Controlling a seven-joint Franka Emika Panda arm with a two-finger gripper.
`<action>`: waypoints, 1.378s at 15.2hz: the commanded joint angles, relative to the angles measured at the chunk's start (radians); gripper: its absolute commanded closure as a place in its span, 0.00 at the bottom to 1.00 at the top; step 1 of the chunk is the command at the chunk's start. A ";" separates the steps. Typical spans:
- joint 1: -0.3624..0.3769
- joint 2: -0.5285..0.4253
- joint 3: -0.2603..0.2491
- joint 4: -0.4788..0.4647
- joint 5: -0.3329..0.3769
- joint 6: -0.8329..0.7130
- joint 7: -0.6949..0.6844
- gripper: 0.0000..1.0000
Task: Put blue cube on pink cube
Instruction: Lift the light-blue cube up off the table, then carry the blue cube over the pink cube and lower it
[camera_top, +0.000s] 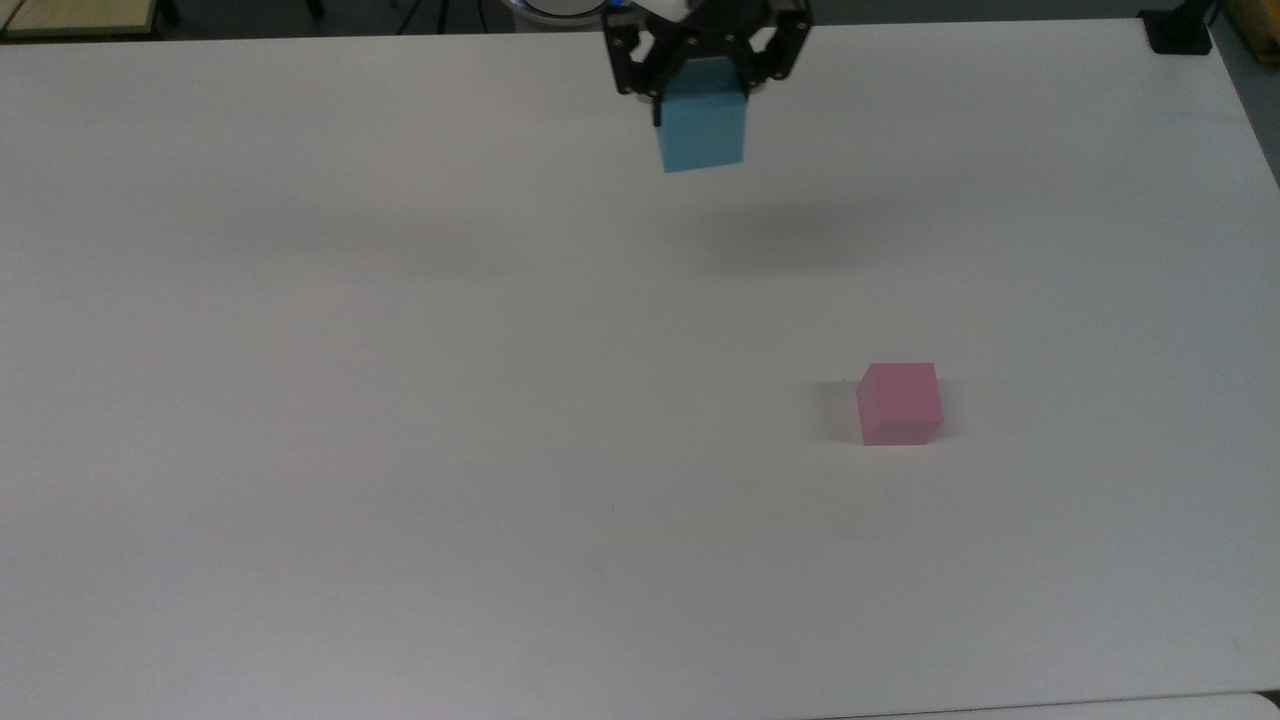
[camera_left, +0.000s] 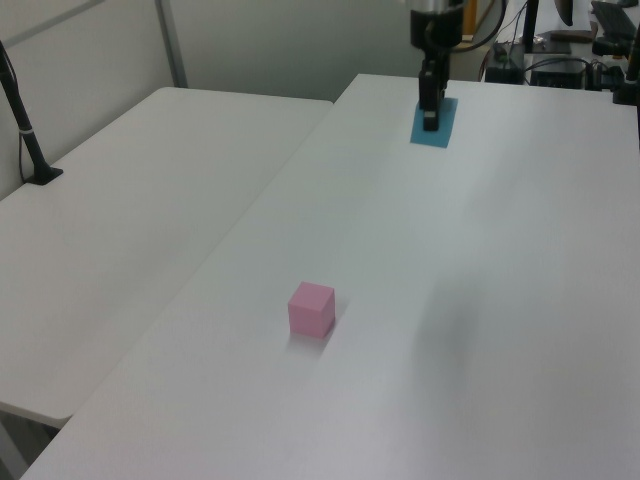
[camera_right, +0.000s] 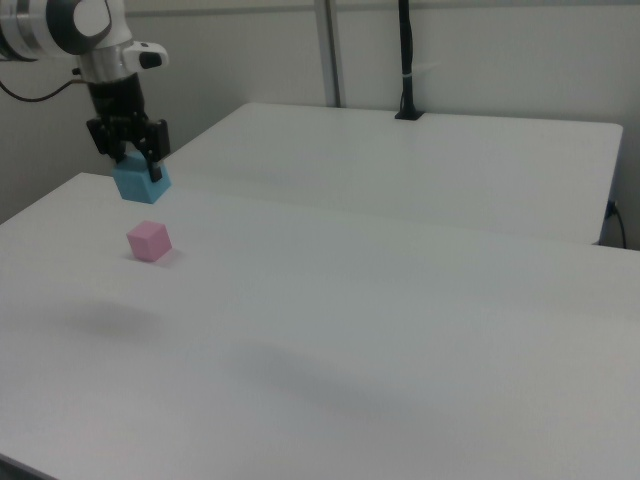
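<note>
Blue cube (camera_top: 703, 130) held aloft in tool (camera_top: 705, 88); pink cube (camera_top: 900, 403) on table, well apart.

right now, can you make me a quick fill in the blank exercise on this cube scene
1. The gripper is shut on the ____ cube, held in the air.
2. The pink cube rests on the white ____.
3. In the top view, the pink cube lies to the ____ of the blue cube.
4. Nothing is stacked on the ____ cube yet.

Missing words: blue; table; right; pink
</note>
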 joint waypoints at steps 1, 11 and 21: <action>0.101 0.099 -0.027 0.092 0.012 0.053 0.113 0.77; 0.336 0.365 -0.191 0.224 0.012 0.300 0.245 0.76; 0.331 0.452 -0.177 0.229 0.014 0.443 0.311 0.75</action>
